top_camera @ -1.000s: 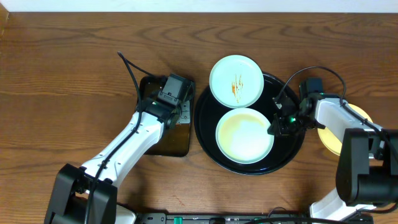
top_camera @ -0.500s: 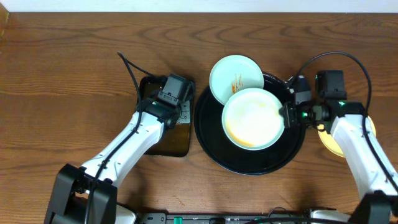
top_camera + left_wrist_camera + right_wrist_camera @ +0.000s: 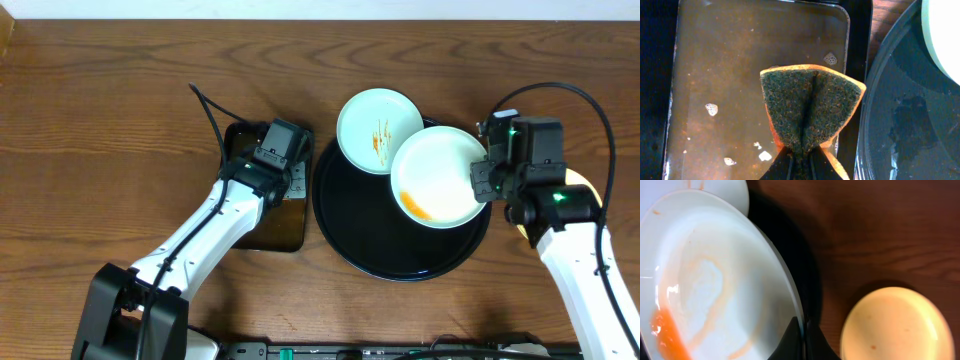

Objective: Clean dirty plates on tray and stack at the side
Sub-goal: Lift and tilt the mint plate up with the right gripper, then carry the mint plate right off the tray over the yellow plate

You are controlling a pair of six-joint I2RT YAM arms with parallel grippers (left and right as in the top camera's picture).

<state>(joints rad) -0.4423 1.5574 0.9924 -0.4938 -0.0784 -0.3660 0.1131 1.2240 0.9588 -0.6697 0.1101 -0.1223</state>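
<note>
The brown wood-grain worktop (image 3: 120, 100) carries the round black tray (image 3: 365, 235) at its centre. A second ago the mint-white plate (image 3: 440, 178) lay flat in that tray. Now the right gripper (image 3: 482, 180), clamped shut on the plate's right rim, has raised and tipped it, and the orange sauce has run into a pool at the low edge. It looks like the plate is being presented for wiping, so its cleaning has barely begun. The left gripper (image 3: 802, 162) has not moved: it stays closed on the folded sponge (image 3: 810, 110) over the rectangular tray (image 3: 861, 60), which holds murky brown water with a few bubbles. A second plate (image 3: 380, 130), streaked orange, sits over the round tray's far rim. The yellow plate (image 3: 895, 325) lies on the worktop just right of the tray, off to the side
</note>
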